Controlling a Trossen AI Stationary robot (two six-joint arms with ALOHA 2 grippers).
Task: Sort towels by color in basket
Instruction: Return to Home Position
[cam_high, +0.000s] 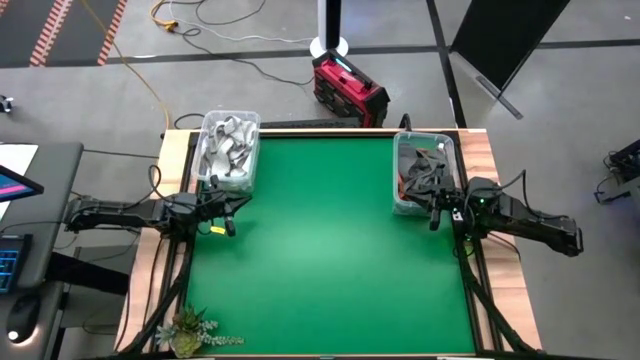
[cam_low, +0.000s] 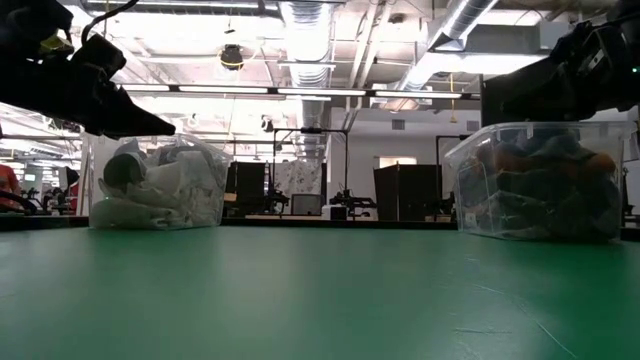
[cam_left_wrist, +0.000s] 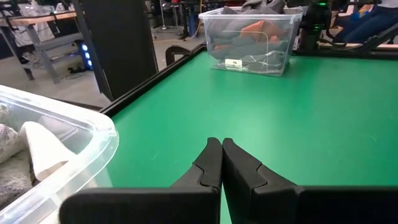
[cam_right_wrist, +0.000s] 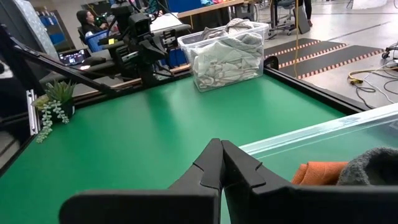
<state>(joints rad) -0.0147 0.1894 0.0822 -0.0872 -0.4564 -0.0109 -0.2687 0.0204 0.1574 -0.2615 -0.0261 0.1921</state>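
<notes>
We find left jaws closed, empty, beside the left bin (cam_high: 258, 150) holding light towels (cam_high: 228, 145); right jaws closed, empty, beside the right bin (cam_high: 396, 170) holding dark towels (cam_high: 425, 165).

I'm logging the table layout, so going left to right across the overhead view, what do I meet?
In order: left bin of pale towels → red case on the floor → right bin of dark towels. The left pincer and right pincer overlap their bins sideways, so I leave them out.
</notes>
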